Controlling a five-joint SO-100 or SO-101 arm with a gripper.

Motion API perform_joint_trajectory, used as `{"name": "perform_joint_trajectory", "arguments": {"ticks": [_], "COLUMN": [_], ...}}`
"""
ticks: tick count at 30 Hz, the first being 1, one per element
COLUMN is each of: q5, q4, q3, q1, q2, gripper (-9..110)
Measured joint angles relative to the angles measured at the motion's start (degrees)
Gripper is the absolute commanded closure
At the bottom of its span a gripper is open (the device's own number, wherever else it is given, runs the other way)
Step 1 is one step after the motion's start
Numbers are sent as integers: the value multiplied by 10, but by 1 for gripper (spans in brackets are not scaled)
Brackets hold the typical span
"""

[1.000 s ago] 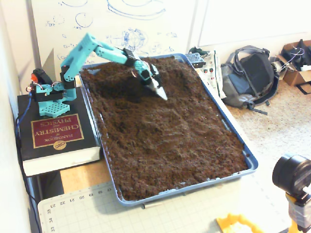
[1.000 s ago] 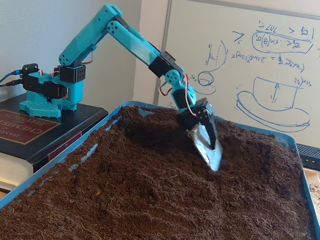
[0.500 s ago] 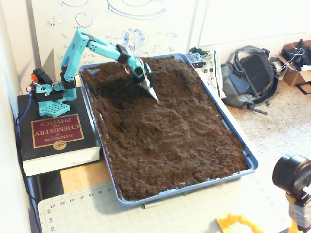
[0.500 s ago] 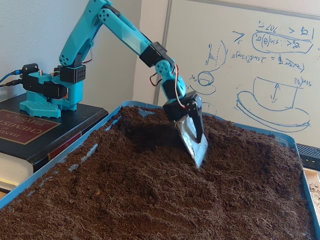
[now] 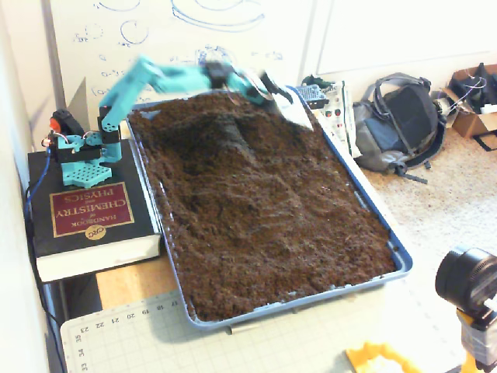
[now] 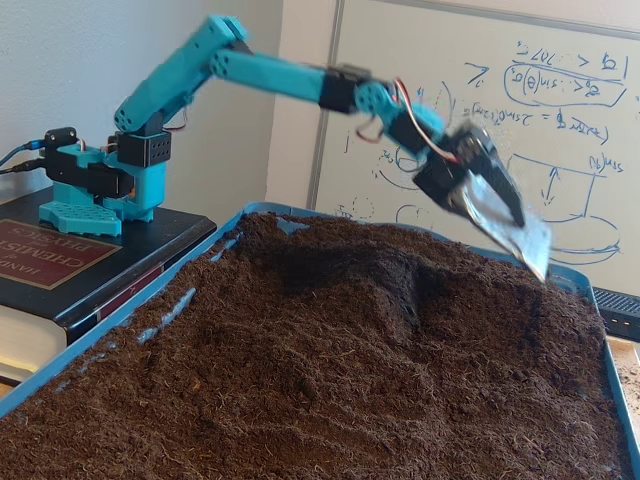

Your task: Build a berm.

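Observation:
A blue tray [image 5: 401, 263] holds loose dark brown soil [image 5: 264, 225]. The berm [image 5: 233, 136] is a low raised ridge near the tray's far end, running toward the middle; it also shows in a fixed view [image 6: 385, 275]. The teal arm reaches over the far end. My gripper [image 5: 291, 109] is blurred and hangs just above the soil, right of the ridge's top. In a fixed view the gripper [image 6: 510, 225] looks shut on a flat metal scoop blade [image 6: 520, 240], tilted downward with its tip close to the tray's far rim.
The arm's base [image 5: 81, 151] stands on a thick chemistry handbook [image 5: 85, 217] left of the tray. A cutting mat [image 5: 124, 334] lies in front. A backpack [image 5: 400, 120] and a box of electronics [image 5: 330, 105] sit to the right. A camera [image 5: 466, 284] stands front right.

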Motion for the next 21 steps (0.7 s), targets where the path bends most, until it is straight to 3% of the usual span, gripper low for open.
{"name": "perform_joint_trajectory", "arguments": {"ticks": [8, 21], "q5": [-69, -98], "q4": [1, -10], "q3": [-141, -121], "q1": [37, 61], "q2": [-218, -265], "gripper": [101, 101]}}
